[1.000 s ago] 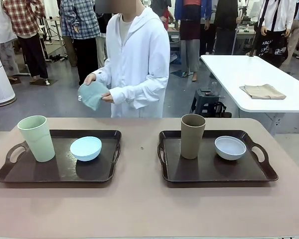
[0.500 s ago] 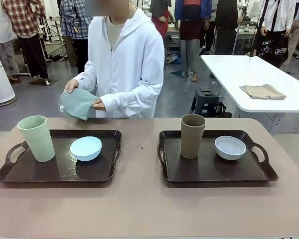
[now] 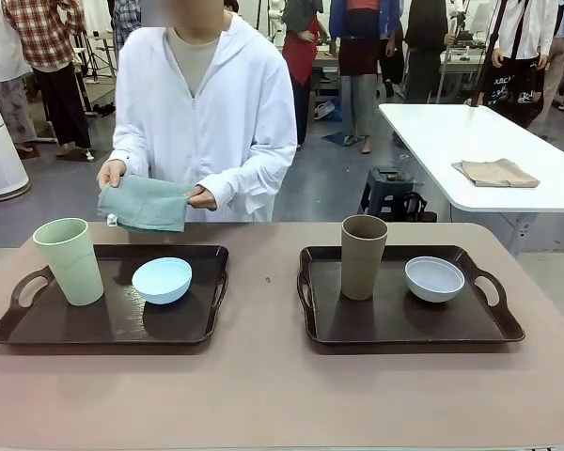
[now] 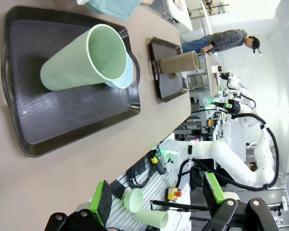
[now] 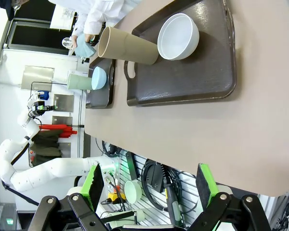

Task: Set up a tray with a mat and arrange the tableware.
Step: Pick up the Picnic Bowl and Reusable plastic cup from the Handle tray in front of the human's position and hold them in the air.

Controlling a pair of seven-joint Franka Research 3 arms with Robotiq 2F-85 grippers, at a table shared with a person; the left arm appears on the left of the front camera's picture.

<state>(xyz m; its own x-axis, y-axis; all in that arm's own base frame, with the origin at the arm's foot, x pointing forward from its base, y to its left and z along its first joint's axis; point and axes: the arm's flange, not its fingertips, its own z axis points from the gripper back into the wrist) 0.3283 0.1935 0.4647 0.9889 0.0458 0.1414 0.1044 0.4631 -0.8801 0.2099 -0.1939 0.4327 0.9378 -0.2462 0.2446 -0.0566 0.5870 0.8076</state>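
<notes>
Your left gripper (image 4: 156,199) sits at the bottom of its wrist view with the jaws spread as wide as they go and nothing between the green pads. Your right gripper (image 5: 149,188) is the same at the bottom of its own view, wide and empty. Both hang back off the near edge of the table (image 3: 263,395), which I read as a waiting pose that leaves the top free for the person across from you. Outward from the left gripper, the left tray (image 4: 48,120) lies in the upper left of that view, carrying the pale green cup (image 4: 82,60) with the light blue bowl (image 3: 162,279) near it. Outward from the right gripper, the right tray (image 5: 202,77) lies across the top of the frame with the brown cup (image 5: 127,48) and the whitish bowl (image 5: 178,30). In the front view all four stand upright, directly on bare tray with no mat under them. At that view's upper left the person holds a folded grey-green mat (image 3: 146,203) in both hands, just beyond the table's far edge and behind the left tray, probably meaning to lay it there. If so, cup and bowl must come off first, which would explain your opened jaws. A folded beige cloth (image 3: 495,173) lies on the white table at the upper right, well apart.
</notes>
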